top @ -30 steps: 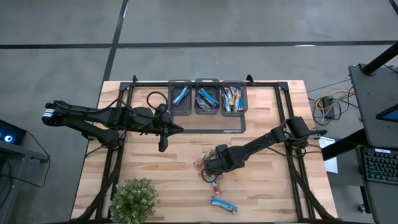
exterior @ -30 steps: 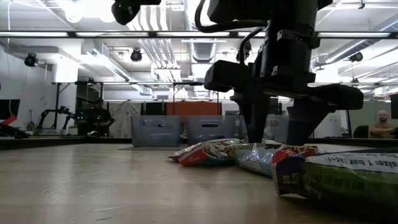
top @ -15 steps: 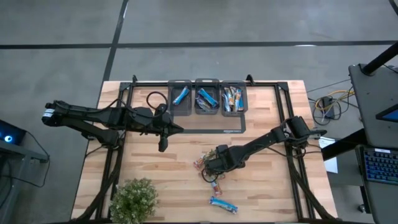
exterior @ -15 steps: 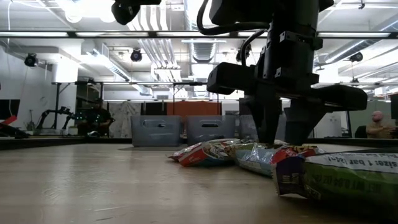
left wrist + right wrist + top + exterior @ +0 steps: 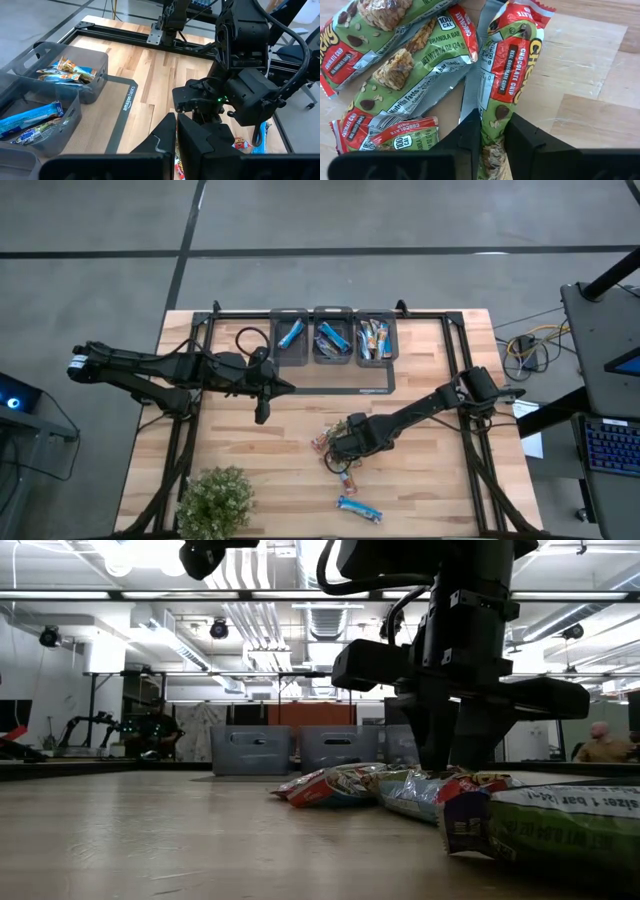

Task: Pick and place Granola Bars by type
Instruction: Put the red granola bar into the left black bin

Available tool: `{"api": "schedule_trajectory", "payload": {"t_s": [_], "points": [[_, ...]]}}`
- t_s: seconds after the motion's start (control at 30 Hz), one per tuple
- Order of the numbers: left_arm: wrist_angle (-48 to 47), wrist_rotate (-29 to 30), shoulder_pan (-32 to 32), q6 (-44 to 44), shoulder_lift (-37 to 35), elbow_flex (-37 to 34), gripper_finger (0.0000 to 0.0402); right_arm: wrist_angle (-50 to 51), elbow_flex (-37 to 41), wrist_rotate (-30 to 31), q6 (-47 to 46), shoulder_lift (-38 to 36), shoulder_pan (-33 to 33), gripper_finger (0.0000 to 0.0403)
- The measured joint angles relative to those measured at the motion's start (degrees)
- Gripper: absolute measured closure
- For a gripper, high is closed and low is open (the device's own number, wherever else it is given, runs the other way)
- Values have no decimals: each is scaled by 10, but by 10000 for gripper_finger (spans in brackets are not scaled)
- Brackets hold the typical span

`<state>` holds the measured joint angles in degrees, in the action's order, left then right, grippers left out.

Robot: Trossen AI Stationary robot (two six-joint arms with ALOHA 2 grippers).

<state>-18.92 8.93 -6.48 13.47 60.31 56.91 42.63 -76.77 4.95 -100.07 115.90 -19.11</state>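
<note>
Wooden table (image 5: 420, 490) in ceiling-lit workshop

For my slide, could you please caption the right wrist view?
Right claw closed on a green-red granola bar beside three similar bars.

Table (image 5: 420, 490): pale wooden planks, with a black metal frame along its far and side edges.
Plant (image 5: 214, 501): leafy green, at the near left corner of the table.
Bins (image 5: 333, 310): three grey open-topped bins in a row at the middle of the far edge.
Mat (image 5: 372, 390): dark-edged sheet lying just in front of the bins.
Cables (image 5: 527, 345): a loose tangle on the grey floor off the table's right edge.
Keyboard (image 5: 609, 448): on a dark desk further right.
Person (image 5: 603, 740): seated in the room behind, at the right.
</note>
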Motion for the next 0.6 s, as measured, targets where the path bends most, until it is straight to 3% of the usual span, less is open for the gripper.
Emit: {"api": "schedule_trajectory", "payload": {"t_s": [0.37, 0.6], "points": [[0, 0, 0, 0, 0, 0, 401, 5, -5, 13, 23, -6, 0, 342], [0, 0, 0, 0, 0, 0, 401, 45, -6, 25, 40, -47, 0, 342]]}}
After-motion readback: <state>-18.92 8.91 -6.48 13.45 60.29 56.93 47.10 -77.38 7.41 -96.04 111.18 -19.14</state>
